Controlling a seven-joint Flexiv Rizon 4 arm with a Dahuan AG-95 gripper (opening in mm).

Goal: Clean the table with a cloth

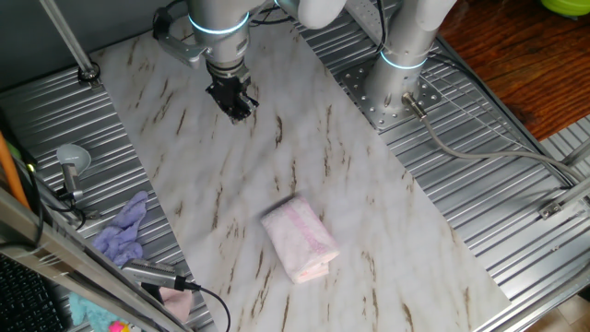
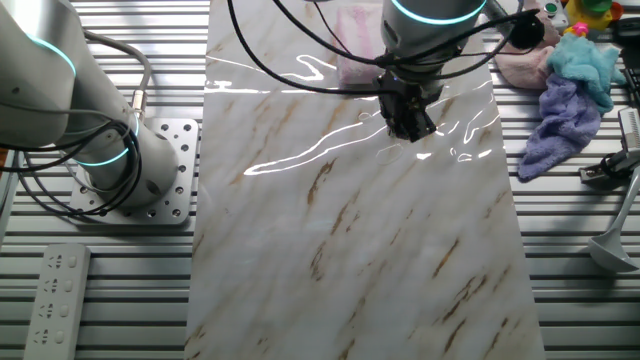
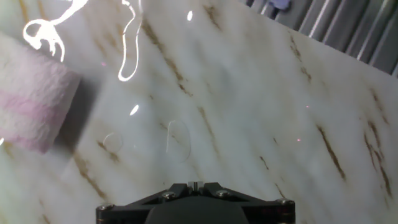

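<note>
The pale pink cloth (image 1: 300, 240) lies folded on the white marble-patterned table (image 1: 369, 212), near its front end. My gripper (image 1: 238, 106) hangs well above the sheet at the far end, well apart from the cloth, with its jaws together and nothing between them. In the other fixed view the gripper (image 2: 410, 125) is over the table (image 2: 350, 250), and the cloth (image 2: 355, 45) lies behind it, partly hidden by the arm. In the hand view the fingertips (image 3: 196, 185) meet at the bottom edge, the cloth (image 3: 31, 102) is at the left, and the table (image 3: 261, 112) fills the rest.
A lavender rag (image 1: 124, 231) and teal fabric (image 2: 590, 55) lie on the ribbed metal beside the sheet. The arm's base (image 1: 396, 83) stands on the other side. A power strip lies near it. Faint droplet outlines (image 3: 177, 137) mark the marble.
</note>
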